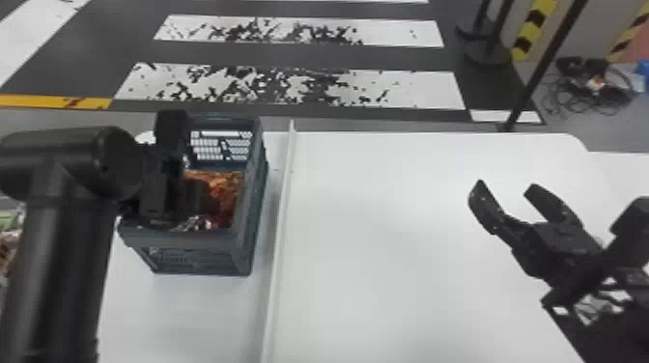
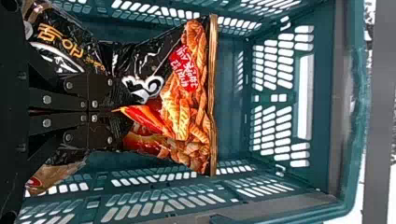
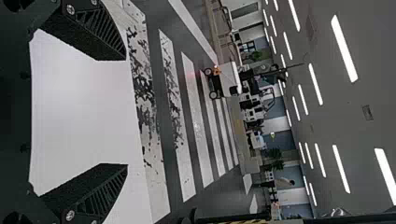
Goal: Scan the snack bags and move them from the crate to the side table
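Left wrist view: left pincer point(image 2: 112, 112) clamped on snack bag point(image 2: 184, 112)
Lifted fast, it could slip or snag the crate point(image 2: 358, 93).

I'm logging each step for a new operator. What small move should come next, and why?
Probably lift the left gripper gently upward: its jaws look closed on a creased part of a snack bag, which sits inside the crate and likely must clear the rim first.
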`<state>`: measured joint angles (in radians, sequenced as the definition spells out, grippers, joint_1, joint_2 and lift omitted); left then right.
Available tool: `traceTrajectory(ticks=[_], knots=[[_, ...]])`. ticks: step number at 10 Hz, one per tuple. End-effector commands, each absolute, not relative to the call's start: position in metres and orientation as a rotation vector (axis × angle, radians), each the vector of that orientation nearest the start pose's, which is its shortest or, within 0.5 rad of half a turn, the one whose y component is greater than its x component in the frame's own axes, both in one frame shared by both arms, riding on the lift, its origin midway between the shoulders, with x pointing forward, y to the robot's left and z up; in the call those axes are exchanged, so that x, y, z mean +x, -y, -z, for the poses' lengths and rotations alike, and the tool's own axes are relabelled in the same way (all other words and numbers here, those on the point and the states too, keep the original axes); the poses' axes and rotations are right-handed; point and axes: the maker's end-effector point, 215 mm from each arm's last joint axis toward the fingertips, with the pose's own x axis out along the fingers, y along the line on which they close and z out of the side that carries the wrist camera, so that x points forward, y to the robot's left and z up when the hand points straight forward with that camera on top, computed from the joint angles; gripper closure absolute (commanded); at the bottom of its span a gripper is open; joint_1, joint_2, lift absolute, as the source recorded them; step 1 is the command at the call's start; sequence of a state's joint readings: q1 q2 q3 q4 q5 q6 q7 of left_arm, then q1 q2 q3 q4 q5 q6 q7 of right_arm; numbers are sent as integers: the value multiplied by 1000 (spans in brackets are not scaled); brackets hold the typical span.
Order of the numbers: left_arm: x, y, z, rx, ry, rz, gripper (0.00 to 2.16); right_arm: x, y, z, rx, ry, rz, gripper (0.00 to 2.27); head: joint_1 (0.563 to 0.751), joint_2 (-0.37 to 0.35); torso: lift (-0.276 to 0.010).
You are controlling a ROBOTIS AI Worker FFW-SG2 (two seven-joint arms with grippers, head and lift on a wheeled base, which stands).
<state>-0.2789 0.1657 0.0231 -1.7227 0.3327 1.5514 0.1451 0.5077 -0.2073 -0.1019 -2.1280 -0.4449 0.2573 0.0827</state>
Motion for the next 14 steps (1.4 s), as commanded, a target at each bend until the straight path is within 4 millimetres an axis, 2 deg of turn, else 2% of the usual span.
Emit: traceTrajectory(ticks=[1,8,10,12,14], knots=[[501,-270,466,-20,-1086,8,1787,444,259,355,216,-191,-133,110,695,11,-87],[506,-267,419,-14,-952,14,1787,441,274,358,218,-198,-104,110,695,-3,-87],[508,-266,415,-14,-930,14,1787,438,276,360,226,-201,-99,110,695,-8,-87],[505,-264,402,0,-894,7,1787,435,276,362,227,-204,-97,110,695,-10,-87],[502,-269,398,17,-881,-13,1787,434,276,361,230,-203,-95,110,695,-13,-87]])
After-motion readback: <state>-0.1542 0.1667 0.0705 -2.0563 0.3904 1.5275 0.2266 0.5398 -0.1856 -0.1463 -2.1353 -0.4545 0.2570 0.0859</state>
